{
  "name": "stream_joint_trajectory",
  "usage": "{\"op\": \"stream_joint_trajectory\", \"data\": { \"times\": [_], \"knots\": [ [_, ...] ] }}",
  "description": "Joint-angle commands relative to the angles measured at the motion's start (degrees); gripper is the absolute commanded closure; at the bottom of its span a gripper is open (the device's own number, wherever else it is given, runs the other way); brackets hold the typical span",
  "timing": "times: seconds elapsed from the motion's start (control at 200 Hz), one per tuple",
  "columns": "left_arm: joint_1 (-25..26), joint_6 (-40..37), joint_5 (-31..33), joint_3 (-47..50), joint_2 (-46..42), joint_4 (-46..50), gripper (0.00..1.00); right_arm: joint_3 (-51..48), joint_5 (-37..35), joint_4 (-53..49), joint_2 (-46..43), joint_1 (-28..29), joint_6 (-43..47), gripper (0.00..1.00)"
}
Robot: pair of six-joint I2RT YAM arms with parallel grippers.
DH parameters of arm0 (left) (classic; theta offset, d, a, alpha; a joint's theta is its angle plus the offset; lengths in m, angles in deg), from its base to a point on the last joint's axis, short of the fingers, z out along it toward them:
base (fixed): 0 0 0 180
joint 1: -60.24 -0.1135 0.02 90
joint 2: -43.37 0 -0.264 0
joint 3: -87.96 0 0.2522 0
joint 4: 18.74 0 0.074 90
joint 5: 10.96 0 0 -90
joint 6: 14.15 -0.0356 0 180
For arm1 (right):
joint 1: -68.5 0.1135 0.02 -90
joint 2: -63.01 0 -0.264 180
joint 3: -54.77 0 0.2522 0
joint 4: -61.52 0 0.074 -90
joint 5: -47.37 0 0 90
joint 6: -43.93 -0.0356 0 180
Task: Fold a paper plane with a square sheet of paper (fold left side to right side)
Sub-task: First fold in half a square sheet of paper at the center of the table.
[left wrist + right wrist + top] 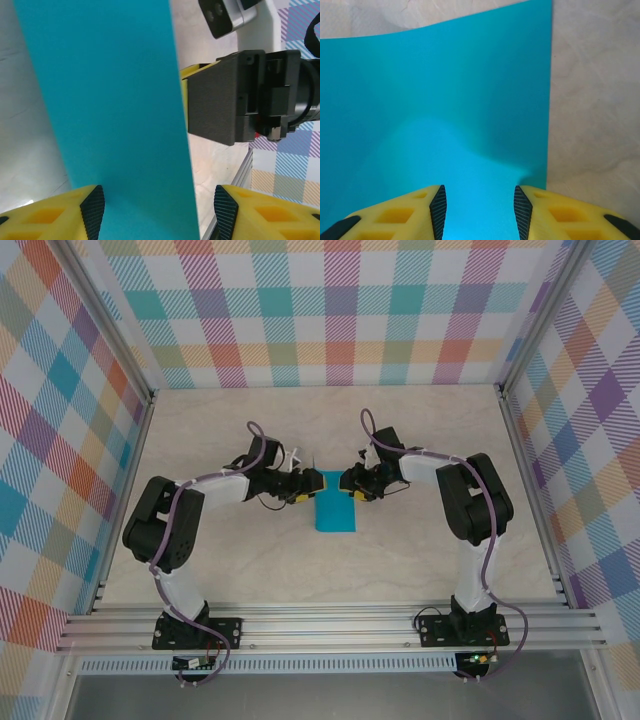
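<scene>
The sheet (335,515) looks light, limp, crease-prone — best pinched at an edge — and left gripper (157,210) and right gripper (479,205) gape empty.

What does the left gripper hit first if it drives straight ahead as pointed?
The square sheet of paper: it lies between the left gripper's open fingers and runs on ahead. Beyond, probably the facing right gripper; depth unclear.

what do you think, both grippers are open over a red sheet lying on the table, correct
Not red: the sheet is cyan-blue, as the top external view shows. The left gripper and right gripper are open over it on the table.
</scene>
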Motion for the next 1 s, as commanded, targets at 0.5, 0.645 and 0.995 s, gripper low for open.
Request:
{"op": "stream_joint_trajectory", "data": {
  "times": [0.5,0.645,0.995],
  "knots": [
    [2.8,2.4,0.0,-3.2,4.9,-1.9,0.46,-2.8,2.5,2.7,-6.9,-3.3,-1.4,0.55],
    [2.8,2.5,0.4,-3.1,4.9,-1.7,0.46,-4.0,4.4,3.8,-9.1,-3.8,-1.6,0.56],
    [2.8,2.4,0.5,-3.6,5.0,-1.2,0.46,-4.6,12.3,10.4,-5.4,-2.6,-6.0,0.60]
  ]
}}
